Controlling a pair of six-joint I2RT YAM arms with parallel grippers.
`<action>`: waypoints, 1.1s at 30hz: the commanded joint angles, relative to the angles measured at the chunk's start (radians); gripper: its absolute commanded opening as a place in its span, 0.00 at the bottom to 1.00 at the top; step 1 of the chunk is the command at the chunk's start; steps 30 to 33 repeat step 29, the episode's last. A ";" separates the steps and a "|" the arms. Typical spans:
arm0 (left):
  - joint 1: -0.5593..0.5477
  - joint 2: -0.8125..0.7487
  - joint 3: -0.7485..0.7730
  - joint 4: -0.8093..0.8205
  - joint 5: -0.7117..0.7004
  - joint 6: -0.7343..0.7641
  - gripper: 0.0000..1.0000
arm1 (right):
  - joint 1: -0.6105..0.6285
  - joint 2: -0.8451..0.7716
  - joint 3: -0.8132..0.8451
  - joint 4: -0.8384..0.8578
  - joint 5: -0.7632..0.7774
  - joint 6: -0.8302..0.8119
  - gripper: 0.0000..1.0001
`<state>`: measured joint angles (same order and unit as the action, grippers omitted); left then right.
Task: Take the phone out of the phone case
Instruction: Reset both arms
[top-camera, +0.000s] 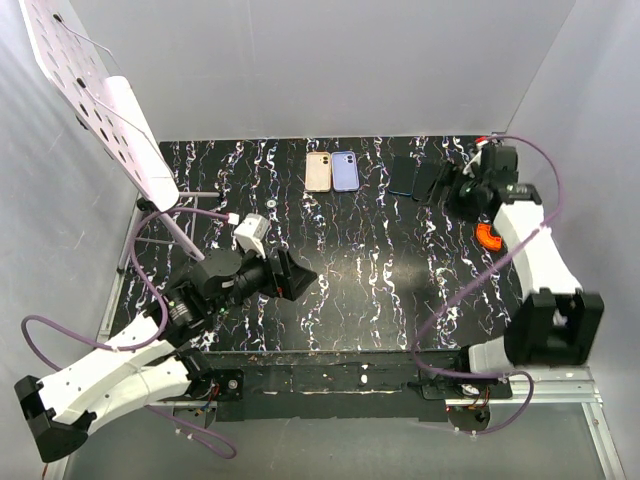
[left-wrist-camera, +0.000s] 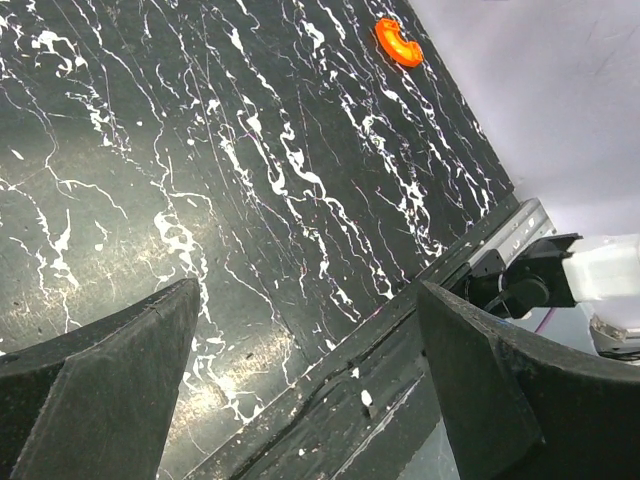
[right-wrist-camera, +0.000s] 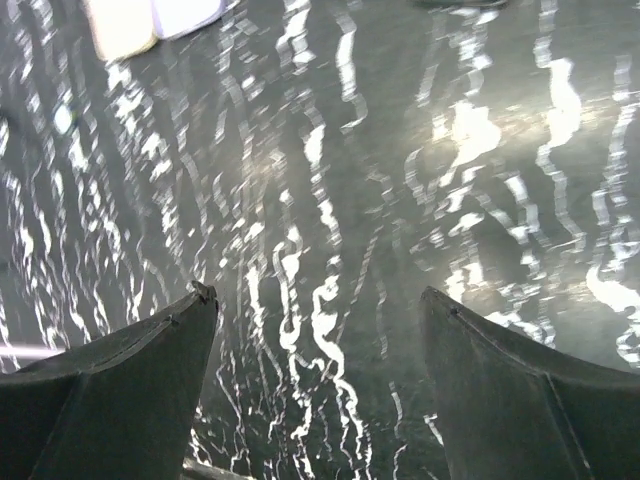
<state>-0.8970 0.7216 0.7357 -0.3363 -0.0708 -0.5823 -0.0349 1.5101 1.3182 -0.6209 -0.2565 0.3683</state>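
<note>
Right wrist feed's smeared for me, peach phone (right-wrist-camera: 120, 27) case and blue phone (right-wrist-camera: 187, 12) case clipped at its top edge, and overhead I can't tell if the dark slab (top-camera: 403, 175) by the right gripper (top-camera: 456, 194) is phone or case.

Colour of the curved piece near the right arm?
Orange curved piece; clearest in the left wrist view.

white arms (top-camera: 110, 375), purple cables, black hands.

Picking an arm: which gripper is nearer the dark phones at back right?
Right. The right gripper sits just right of the dark phones; the left gripper is far off, near-left.
</note>
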 joint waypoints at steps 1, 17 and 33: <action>-0.002 0.015 0.041 0.023 0.005 0.013 0.89 | 0.130 -0.239 -0.225 0.108 0.079 0.026 0.88; -0.005 -0.132 0.036 0.235 -0.032 0.173 0.90 | 0.178 -1.102 -0.421 0.039 0.023 0.052 0.89; -0.003 -0.159 0.019 0.359 0.038 0.182 0.92 | 0.178 -1.352 -0.467 0.102 0.069 0.101 0.90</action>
